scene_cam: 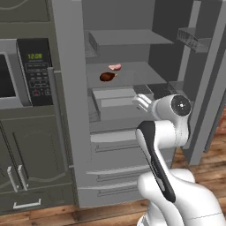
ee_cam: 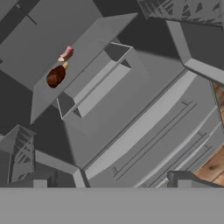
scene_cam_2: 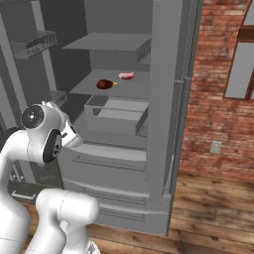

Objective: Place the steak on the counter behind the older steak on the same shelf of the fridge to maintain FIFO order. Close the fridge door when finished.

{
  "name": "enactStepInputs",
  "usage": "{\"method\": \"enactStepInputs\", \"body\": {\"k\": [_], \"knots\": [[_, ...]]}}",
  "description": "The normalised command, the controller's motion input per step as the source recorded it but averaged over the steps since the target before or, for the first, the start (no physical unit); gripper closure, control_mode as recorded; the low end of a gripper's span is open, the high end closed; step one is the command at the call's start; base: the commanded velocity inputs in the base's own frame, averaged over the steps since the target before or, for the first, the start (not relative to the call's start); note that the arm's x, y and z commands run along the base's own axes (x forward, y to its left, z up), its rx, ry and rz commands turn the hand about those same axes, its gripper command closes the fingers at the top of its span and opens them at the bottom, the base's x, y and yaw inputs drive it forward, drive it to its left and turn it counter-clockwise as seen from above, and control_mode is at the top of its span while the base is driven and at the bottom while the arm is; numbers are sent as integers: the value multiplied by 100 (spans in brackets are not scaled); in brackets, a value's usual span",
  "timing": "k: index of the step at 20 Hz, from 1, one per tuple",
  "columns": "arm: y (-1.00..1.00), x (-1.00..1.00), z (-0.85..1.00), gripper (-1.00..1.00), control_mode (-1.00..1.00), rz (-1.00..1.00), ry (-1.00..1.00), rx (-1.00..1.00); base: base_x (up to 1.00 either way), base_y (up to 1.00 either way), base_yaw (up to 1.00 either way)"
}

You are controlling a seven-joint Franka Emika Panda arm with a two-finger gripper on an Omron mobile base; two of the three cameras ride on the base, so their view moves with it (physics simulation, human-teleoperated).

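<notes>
Standing open beside a dark microwave, the tall grey two-door fridge holds both cuts of meat on its flat light grey middle shelf. The dark reddish-brown older steak lies at the shelf's front; the pale pink raw steak lies just behind it, nearer the back wall. Below the shelf sits a grey box-shaped drawer. The white arm's tool, jaws spread wide and empty, hangs outside the fridge, in front of the shelf.
</notes>
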Motion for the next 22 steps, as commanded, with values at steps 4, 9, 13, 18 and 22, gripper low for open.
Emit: {"method": "enactStepInputs", "body": {"k": [4, 9, 13, 18, 22], "knots": [[0, 0, 0, -100, 100, 0, 0, 0, -1, 0, 0], [-11, -41, -13, -100, -100, 0, -9, 0, -9, 0, 0], [-46, -92, -6, -100, -100, -5, -21, 1, 0, 0, 0], [-100, -97, 0, -100, -100, -2, -26, 12, 0, 0, 0], [-100, -56, 0, -100, -100, 0, -37, 16, 0, 0, 0]]}}
